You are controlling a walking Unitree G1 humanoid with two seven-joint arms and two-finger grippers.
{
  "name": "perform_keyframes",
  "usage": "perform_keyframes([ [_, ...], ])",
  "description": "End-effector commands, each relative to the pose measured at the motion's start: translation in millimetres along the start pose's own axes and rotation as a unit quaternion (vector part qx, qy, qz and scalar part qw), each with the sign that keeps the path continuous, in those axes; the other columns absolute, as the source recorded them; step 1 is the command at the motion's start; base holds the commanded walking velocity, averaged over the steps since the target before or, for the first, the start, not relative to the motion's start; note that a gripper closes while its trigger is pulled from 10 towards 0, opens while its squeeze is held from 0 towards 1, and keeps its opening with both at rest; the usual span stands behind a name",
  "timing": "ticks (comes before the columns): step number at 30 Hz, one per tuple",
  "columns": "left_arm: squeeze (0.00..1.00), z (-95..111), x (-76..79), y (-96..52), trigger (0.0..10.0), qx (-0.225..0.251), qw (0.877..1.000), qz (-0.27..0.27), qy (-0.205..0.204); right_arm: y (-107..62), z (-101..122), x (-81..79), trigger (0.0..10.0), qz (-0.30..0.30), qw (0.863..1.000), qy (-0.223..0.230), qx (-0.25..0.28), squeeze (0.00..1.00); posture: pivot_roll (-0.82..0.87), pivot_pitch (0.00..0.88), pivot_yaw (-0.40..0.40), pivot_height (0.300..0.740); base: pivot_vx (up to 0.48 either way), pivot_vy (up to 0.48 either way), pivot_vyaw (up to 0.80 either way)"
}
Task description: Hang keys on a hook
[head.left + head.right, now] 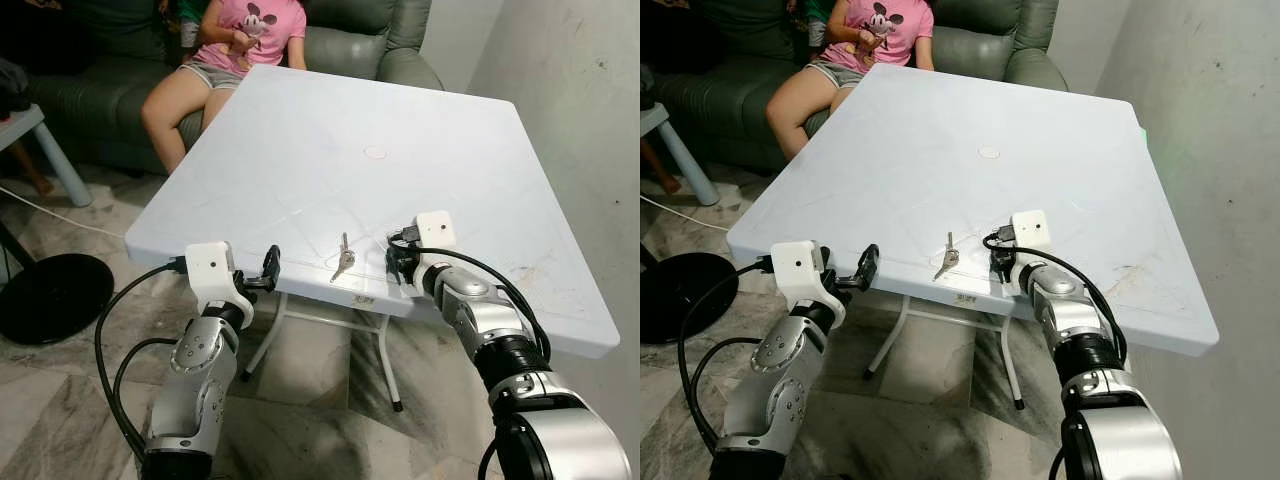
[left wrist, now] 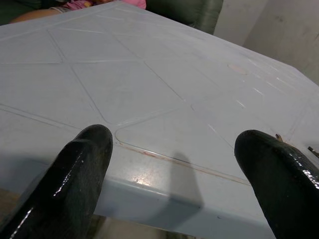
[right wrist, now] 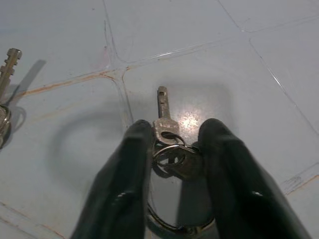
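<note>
Table pale blue plastic, marble floor; right claw pinching keys, left claw spread.

Two sets of silver keys on rings. One set of keys lies flat near the table's near edge. The second set lies just to its right, between black fingertips.
</note>
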State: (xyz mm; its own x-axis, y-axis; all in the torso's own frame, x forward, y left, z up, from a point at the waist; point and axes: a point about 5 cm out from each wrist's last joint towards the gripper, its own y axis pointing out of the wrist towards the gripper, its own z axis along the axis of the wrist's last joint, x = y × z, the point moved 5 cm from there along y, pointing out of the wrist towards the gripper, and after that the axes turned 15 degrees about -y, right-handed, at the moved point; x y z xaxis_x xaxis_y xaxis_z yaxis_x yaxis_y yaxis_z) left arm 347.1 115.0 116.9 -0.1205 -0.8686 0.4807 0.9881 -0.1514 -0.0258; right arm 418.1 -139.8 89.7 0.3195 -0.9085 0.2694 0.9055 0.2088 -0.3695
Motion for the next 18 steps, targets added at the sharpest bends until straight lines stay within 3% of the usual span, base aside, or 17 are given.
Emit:
perform_keyframes([
  [1, 0.00, 2.8, 4.8, 1.6, 10.0, 0.005, 1.000, -0.004, 0.002, -0.5, -0.3, 5.0, 0.0, -0.004, 1.000, -0.011, -0.003, 0.00, 0.07, 0.066, -0.098, 0.732, 0.000, 0.000, 0.00],
  [14, 0.00, 3.5, 4.3, 2.6, 10.0, 0.005, 1.000, -0.004, 0.002, -0.6, -2.7, 7.1, 0.0, -0.009, 1.000, -0.018, -0.004, 0.00, 0.07, 0.059, -0.095, 0.732, 0.000, 0.000, 0.00],
  [18, 0.00, 4.1, 4.4, 3.3, 10.0, 0.007, 1.000, -0.003, 0.001, -0.2, 2.1, 8.4, 0.0, -0.013, 1.000, 0.008, 0.008, 0.00, 0.07, 0.056, -0.096, 0.732, 0.000, 0.000, 0.00],
])
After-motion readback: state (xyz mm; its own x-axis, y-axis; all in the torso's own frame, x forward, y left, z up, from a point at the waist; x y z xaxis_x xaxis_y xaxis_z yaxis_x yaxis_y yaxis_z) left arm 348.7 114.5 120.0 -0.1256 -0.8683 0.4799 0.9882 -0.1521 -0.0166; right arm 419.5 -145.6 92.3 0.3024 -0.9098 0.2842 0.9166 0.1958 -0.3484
